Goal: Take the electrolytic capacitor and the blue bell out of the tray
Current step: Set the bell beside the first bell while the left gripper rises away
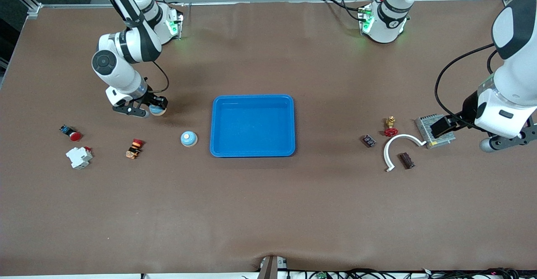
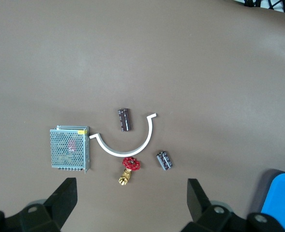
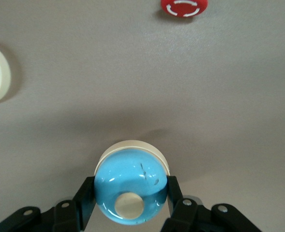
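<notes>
Two bells in play: one blue bell (image 1: 158,110) clamped tight in the right gripper (image 1: 156,108), up over bare worktop (image 1: 268,212) toward the right arm's end; fingers (image 3: 84,198) pressed on either side of the dome in the right wrist view, cream button facing the camera. Second bell (image 1: 189,139) sitting on the worktop just beside the blue tray (image 1: 252,125), on its right-arm side, nearer the front camera than the held one. Tray central, nothing in it.

Over at the left arm's end, left gripper (image 2: 132,198) spread wide, holding nothing, hanging above the cluster of parts. Below it: metal power supply (image 1: 434,130), white curved bracket (image 1: 397,147), red-handled brass valve (image 1: 391,127) just beside the bracket's arc. Two dark capacitors: one capacitor (image 1: 369,140) on the tray side of the bracket, apart from it; another capacitor (image 1: 406,160) lying inside the bracket's curve, nearest the front camera of the group.

Back at the right arm's end: red push button (image 1: 71,133), white breaker (image 1: 79,157), and an orange-and-black switch (image 1: 134,148), all loose on the worktop, well apart from the tray.
</notes>
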You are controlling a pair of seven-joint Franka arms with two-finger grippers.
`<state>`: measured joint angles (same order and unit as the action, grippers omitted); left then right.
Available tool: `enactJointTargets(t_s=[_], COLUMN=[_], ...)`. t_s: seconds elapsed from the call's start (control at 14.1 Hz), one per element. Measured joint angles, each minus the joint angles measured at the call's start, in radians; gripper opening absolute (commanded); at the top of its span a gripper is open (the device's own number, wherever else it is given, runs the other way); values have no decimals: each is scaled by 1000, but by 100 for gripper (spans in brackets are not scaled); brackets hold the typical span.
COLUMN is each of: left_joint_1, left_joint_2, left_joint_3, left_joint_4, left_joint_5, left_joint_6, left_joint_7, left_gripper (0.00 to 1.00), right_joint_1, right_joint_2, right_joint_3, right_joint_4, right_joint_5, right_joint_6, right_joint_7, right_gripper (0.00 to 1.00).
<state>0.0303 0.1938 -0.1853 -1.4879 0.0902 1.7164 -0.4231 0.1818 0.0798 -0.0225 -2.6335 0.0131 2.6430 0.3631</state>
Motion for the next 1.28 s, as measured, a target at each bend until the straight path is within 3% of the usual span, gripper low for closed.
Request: enactJointTargets(t_s=[0.92,0.99,1.06,1.28], left_joint_1=[-2,-2,-2,-36], left_joint_2=[-45,-59,-73,-105], left_joint_3=[-40,-40,-39,7], left_joint_4=[10,10,10,9], left_joint_5=[0,-2,-4,-12], left_joint_6=[-65,-77,-86,-116], left_joint_7=[32,64,102,171], left_gripper=[100,100,100,100], right_joint_1=[-2,-2,-2,-7], right_joint_2=[88,88,88,93], right_joint_3=[1,1,1,1], right_joint_4=[0,0,0,0], right_joint_5=[1,1,1,2], right_joint_6=[82,82,82,88], right_joint_7=[0,0,0,1], right_gripper=[0,33,99,100])
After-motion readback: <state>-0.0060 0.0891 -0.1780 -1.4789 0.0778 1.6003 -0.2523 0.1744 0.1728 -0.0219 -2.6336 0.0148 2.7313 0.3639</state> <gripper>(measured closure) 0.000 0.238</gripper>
